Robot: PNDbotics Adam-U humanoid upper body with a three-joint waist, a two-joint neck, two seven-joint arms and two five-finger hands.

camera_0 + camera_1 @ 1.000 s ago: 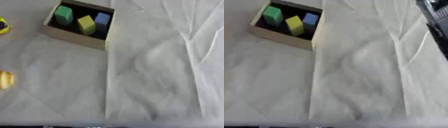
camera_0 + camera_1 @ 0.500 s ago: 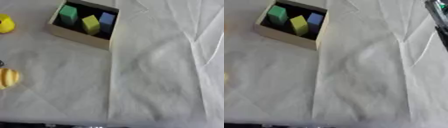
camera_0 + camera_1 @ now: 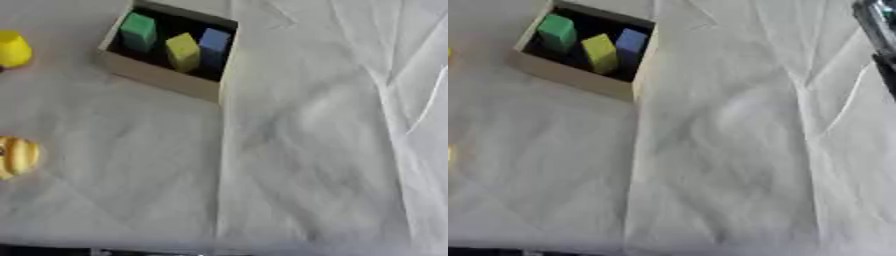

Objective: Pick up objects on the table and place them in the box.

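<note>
A shallow tan box (image 3: 156, 78) sits at the upper left of the white cloth. Inside it stand a green block (image 3: 137, 29), a yellow block (image 3: 183, 50) and a blue block (image 3: 213, 43). On the cloth at the left edge lie a plain yellow object (image 3: 12, 48) and, lower down, a round yellow-and-orange striped object (image 3: 17, 156), both partly cut off. A black and silver part of my right arm (image 3: 878, 35) shows at the upper right edge of the right eye view. Neither hand is visible.
The wrinkled white cloth (image 3: 297, 150) covers the whole table, with fold lines running down the middle and right. A dark strip along the bottom marks the table's near edge (image 3: 131, 250).
The whole picture has shifted slightly right, so the camera moved and more of the two yellow objects shows at the left. Nothing on the table has moved.
</note>
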